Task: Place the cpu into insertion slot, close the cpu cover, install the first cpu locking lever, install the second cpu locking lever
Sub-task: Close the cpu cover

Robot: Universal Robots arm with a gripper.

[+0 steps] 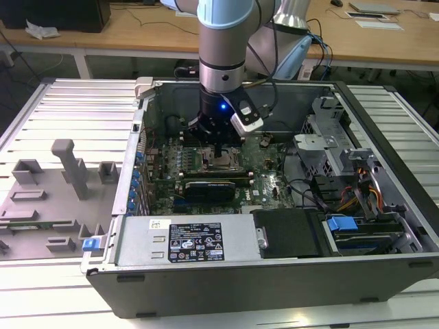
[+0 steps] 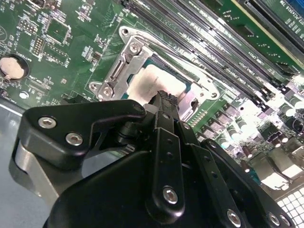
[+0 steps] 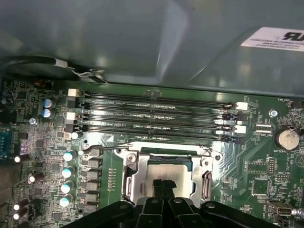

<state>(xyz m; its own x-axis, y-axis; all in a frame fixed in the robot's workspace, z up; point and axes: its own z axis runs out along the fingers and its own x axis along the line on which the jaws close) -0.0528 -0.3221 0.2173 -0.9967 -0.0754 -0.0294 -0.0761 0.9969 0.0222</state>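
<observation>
The black two-fingered gripper is reaching down into the open grey computer case. Its jaws are clenched together, gripping nothing. Its tips are hanging right over the small flat square cpu with a silvery-beige top. That chip is sitting in the small square black insertion slot on the green circuit board. The thin silvery metal cpu cover frame is lying down around it.

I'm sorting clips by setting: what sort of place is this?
Probably a robotics lab or workshop: an open computer case sits on a slatted metal table under a robot arm, with wooden desks behind.
</observation>
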